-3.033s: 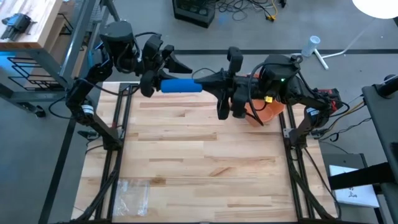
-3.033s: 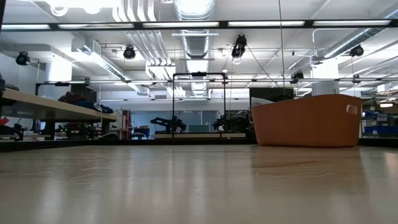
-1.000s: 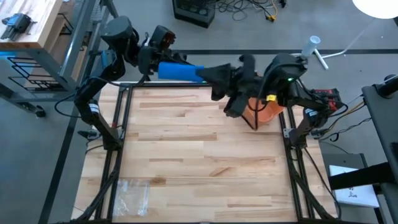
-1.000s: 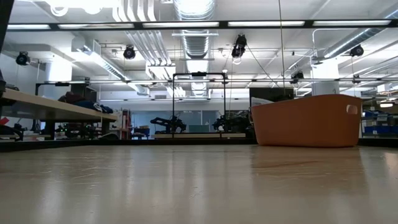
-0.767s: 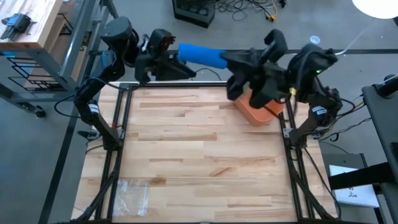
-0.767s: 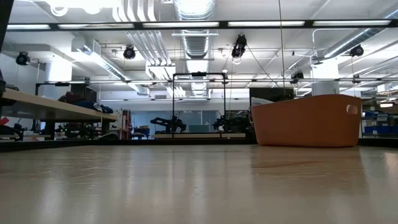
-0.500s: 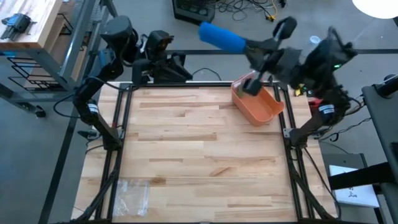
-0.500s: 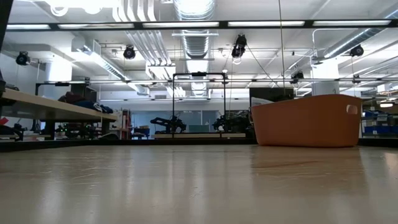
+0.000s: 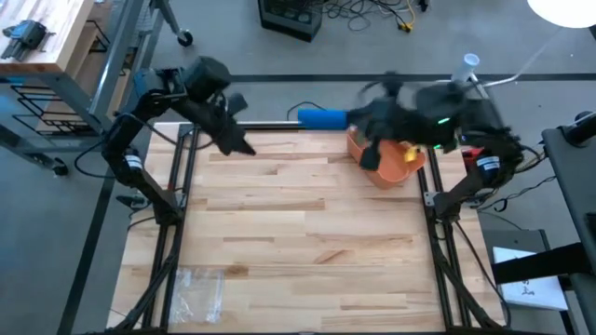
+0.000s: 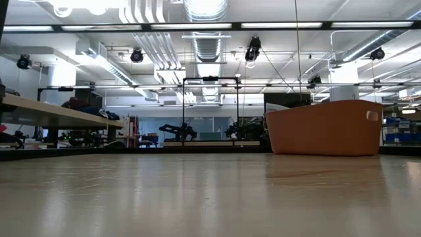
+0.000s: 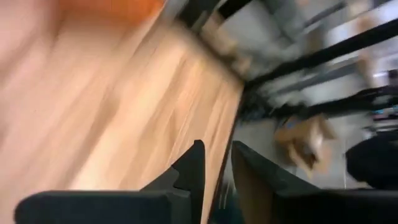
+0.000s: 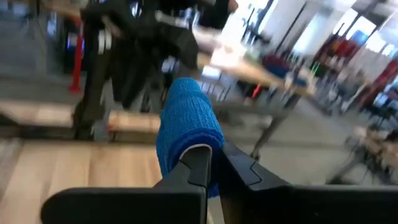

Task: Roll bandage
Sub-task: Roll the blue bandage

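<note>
We see the right gripper (image 12: 208, 163) at the far edge of the bench (image 9: 298, 233), its fingers clamped on the blue bandage roll (image 9: 321, 118), which projects leftward just beside the orange bin (image 9: 396, 166). The left gripper (image 11: 214, 168) hangs over the far-left corner, fingers narrow with nothing between them. To finish well, we judge, the grip should hold firm so the wrap cannot loosen, and the roll should be lowered squarely over the bin.
</note>
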Motion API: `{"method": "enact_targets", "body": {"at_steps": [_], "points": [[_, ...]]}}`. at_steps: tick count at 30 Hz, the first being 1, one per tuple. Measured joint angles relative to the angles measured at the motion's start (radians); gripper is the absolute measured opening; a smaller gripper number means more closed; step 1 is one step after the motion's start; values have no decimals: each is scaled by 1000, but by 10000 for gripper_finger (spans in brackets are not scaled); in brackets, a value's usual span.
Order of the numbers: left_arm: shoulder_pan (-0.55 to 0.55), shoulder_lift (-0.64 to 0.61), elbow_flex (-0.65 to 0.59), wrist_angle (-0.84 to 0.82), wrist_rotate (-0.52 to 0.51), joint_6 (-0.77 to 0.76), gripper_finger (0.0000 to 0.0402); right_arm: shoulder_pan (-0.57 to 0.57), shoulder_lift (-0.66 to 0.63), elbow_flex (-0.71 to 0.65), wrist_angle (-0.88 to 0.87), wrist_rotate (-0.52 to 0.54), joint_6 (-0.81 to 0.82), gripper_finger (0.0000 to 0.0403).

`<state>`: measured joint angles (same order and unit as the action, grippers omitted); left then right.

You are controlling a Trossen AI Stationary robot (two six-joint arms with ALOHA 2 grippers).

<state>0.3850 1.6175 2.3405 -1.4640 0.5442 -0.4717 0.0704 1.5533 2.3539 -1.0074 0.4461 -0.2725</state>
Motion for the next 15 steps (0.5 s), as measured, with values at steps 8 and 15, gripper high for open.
{"method": "enact_targets", "body": {"at_steps": [8, 15], "points": [[-126, -78, -135, -84, 50, -136, 52, 11, 140, -5, -226, -2, 262, 8], [-322, -201, -376, -98, -65, -151, 41, 115, 270, -5, -407, -3, 588, 8]]}}
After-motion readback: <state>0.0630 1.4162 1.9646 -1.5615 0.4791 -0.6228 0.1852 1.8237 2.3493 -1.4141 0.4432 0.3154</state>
